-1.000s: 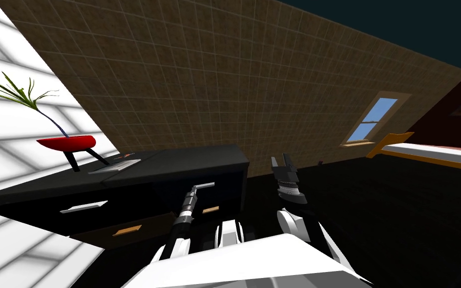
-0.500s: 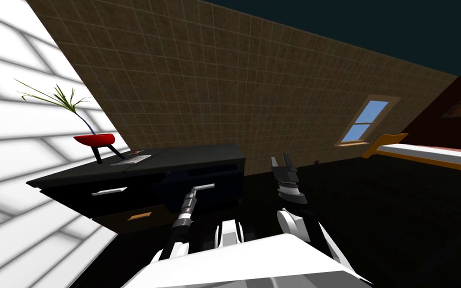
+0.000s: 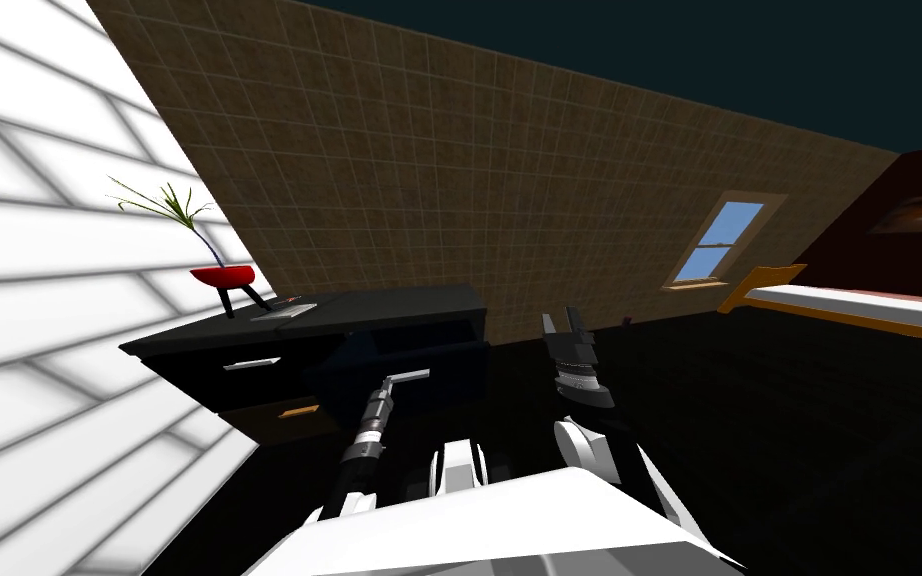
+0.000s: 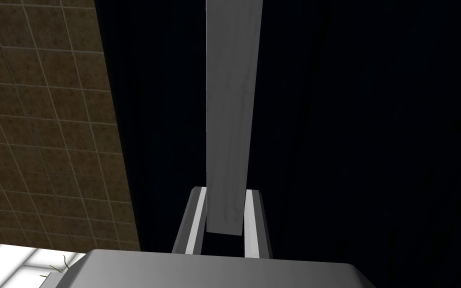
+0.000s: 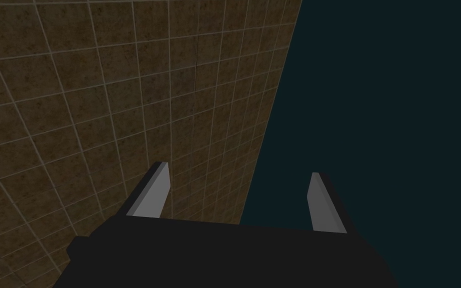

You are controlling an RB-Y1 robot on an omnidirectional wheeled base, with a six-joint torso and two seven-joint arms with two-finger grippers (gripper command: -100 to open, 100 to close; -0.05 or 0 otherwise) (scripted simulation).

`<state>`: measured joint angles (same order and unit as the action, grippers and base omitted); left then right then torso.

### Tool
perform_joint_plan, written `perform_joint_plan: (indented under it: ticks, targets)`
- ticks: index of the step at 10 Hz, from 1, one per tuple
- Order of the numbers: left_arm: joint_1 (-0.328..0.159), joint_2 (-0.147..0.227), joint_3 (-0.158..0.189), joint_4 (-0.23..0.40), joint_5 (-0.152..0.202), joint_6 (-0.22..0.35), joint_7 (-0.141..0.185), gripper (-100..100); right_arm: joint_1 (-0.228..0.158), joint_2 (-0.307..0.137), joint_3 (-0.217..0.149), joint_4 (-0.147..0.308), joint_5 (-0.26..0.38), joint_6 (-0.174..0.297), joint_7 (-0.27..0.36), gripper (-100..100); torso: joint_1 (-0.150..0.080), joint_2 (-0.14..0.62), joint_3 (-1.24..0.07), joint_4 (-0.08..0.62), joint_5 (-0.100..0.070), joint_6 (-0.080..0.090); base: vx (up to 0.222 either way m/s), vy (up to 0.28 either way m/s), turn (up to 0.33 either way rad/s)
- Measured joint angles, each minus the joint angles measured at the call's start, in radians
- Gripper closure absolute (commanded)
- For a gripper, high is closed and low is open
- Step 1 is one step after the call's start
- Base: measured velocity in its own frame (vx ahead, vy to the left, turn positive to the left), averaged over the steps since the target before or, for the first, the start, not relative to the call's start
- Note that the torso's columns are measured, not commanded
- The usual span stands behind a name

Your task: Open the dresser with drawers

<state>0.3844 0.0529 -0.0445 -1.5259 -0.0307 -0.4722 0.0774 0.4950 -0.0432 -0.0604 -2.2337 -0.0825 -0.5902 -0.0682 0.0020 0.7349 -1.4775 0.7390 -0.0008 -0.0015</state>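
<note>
Black dresser (image 3: 389,302) now sits smaller & further off in head view vs. 1 s ago, when it spread wide across the lower left. Whole pic shifted w/ it, so that's my own move back, not the furniture's. Grey handle (image 3: 407,376) kept the same spot just above my left forearm, i.e. it came along w/ me.

Meaning: upper right drawer (image 3: 449,365) is sliding out. Its dark box juts fwd of the dresser front, w/ a dim bluish hollow behind the front panel. Task looks well underway; how much further the drawer can run I can't tell.

Left end effector (image 4: 224,220) pinches the handle (image 4: 229,115): in wrist view the pale bar runs up btw. the two fingers (image 4: 197,220), both pressed on its sides near the bar's end. W/ the grip that close to the end, slipping off is the risk if the pull goes skew.

Right end effector (image 3: 569,330) hangs to the right of the dresser, fingers (image 5: 152,197) spread wide, nothing btw. them; same place as before.

Other diffs vs. earlier:
- Red planter (image 3: 221,274) w/ thin green plant, & flat grey item (image 3: 284,311) beside it on the dresser top, drifted right & shrank in pic.
- Neighbouring drawer's grey handle (image 3: 252,364) & tan handle (image 3: 299,411) below did likewise; those drawers look shut.
- Window (image 3: 717,243) & bed (image 3: 849,300) slid slightly left.
</note>
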Motion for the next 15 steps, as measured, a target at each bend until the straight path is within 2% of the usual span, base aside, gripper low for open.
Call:
perform_joint_plan:
  ticks: [7,10,11,15]
  targets:
    - [0.042,0.017,-0.003,-0.17,0.002,0.127,0.015,-100,0.0,0.0,0.0,0.0,0.0,0.0,0.0,0,-0.002,0.004,0.002,-0.001,0.001,0.001,-0.001,-0.007,-0.01]
    - [0.067,0.023,-0.007,-0.252,0.002,0.202,0.021,-100,0.0,0.0,0.0,0.0,0.0,0.0,0.0,0,-0.005,0.007,0.003,0.003,-0.002,0.001,-0.006,-0.005,-0.006]
    - [0.068,0.023,-0.007,-0.254,0.002,0.208,0.021,0,0.0,0.0,0.0,0.0,0.0,0.0,0.0,0,-0.004,0.007,0.003,0.002,-0.001,0.001,0.0,0.0,0.0]
    - [0.07,0.023,-0.007,-0.25,0.002,0.211,0.021,0,0.0,0.0,0.0,0.0,0.0,0.0,0.0,0,-0.002,0.004,0.002,0.0,0.0,0.001,0.0,0.0,0.0]
